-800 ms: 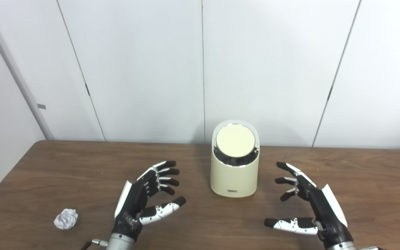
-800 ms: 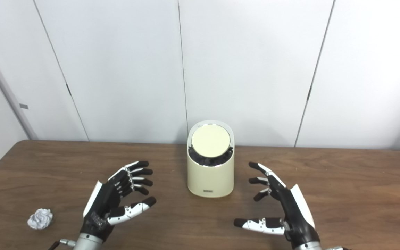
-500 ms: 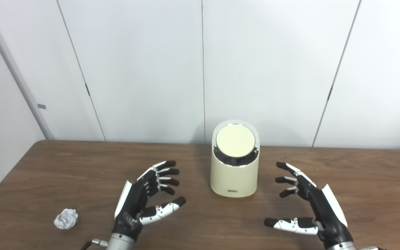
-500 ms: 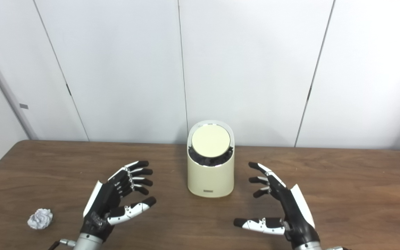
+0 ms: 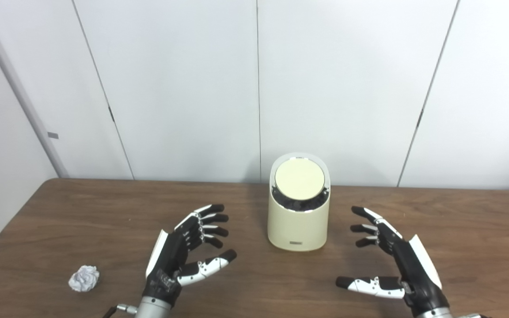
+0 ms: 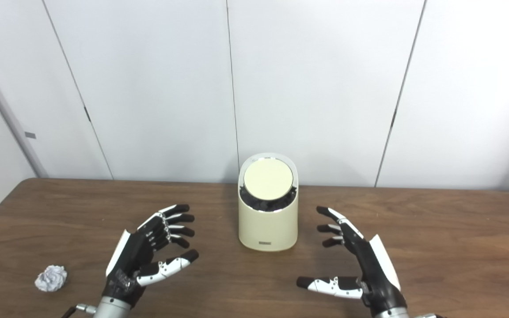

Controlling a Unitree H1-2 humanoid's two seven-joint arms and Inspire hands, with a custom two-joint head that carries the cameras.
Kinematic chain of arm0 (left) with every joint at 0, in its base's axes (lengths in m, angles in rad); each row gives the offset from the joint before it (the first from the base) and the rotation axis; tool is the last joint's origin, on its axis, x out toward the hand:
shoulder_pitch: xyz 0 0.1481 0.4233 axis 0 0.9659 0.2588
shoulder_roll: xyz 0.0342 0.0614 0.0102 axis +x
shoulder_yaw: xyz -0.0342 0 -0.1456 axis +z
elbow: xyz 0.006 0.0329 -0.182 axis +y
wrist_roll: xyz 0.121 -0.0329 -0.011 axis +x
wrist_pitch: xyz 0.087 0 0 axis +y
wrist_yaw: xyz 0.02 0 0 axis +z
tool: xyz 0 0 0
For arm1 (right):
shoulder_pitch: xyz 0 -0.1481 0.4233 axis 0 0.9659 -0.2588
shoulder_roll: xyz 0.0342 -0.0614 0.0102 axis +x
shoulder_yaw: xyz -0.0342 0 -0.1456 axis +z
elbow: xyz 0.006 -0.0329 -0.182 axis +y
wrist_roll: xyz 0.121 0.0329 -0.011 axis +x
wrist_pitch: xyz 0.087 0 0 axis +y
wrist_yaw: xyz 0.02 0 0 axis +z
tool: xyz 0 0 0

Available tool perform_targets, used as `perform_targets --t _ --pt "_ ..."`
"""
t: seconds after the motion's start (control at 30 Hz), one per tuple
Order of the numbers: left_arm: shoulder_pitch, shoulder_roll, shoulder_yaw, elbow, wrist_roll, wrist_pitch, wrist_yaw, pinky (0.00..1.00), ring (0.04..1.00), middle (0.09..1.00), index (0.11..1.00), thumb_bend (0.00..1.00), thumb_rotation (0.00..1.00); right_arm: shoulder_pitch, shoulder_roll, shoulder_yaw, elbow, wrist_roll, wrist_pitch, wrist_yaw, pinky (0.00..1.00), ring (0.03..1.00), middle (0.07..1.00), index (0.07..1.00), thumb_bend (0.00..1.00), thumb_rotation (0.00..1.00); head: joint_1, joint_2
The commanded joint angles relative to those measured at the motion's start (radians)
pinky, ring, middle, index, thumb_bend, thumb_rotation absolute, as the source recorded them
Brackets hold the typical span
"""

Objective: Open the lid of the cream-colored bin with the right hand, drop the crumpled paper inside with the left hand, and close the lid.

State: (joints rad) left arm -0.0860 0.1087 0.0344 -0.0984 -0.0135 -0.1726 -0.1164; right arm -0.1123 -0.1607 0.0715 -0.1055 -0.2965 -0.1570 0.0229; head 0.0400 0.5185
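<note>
The cream-colored bin (image 5: pixel 298 223) stands mid-table near the wall, its round tilted lid (image 5: pixel 299 178) down. A crumpled white paper ball (image 5: pixel 84 278) lies at the front left of the wooden table (image 5: pixel 82 212). My left hand (image 5: pixel 184 254) hovers open to the left of the bin, fingers spread, well right of the paper. My right hand (image 5: pixel 391 260) hovers open to the right of the bin, thumb stretched toward the middle. Neither hand touches anything.
White wall panels (image 5: pixel 192 88) rise right behind the table's far edge. The table's left edge (image 5: pixel 11 225) runs close to the side wall.
The fingers of my right hand have opened very slightly. Everything else stays where it was.
</note>
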Motion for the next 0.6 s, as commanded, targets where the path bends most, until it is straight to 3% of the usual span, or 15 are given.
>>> perform_targets --t 0.0,0.3,0.43,0.57 --pt "-0.034 0.011 0.005 -0.012 -0.004 -0.035 0.008 0.55 0.659 0.761 0.806 0.65 0.06 -0.03 0.015 -0.01 -0.026 -0.01 -0.011 -0.028 0.64 0.782 0.878 0.831 0.73 0.23 0.001 0.001" --pt "-0.074 0.055 0.021 -0.05 -0.006 0.025 -0.001 0.66 0.747 0.821 0.844 0.69 0.14 -0.096 0.017 -0.018 -0.016 -0.073 0.059 -0.047 0.71 0.826 0.898 0.894 0.74 0.32 -0.024 -0.046" --pt "-0.084 0.071 0.022 -0.06 -0.005 0.032 -0.002 0.65 0.736 0.815 0.846 0.7 0.14 -0.162 0.024 -0.02 -0.024 -0.107 0.182 -0.034 0.73 0.847 0.901 0.96 0.79 0.42 -0.045 -0.064" --pt "-0.079 0.07 0.028 -0.049 -0.009 0.027 0.002 0.64 0.73 0.807 0.84 0.71 0.15 -0.228 0.023 -0.012 -0.019 -0.113 0.245 -0.027 0.74 0.871 0.913 0.986 0.83 0.43 -0.06 -0.075"
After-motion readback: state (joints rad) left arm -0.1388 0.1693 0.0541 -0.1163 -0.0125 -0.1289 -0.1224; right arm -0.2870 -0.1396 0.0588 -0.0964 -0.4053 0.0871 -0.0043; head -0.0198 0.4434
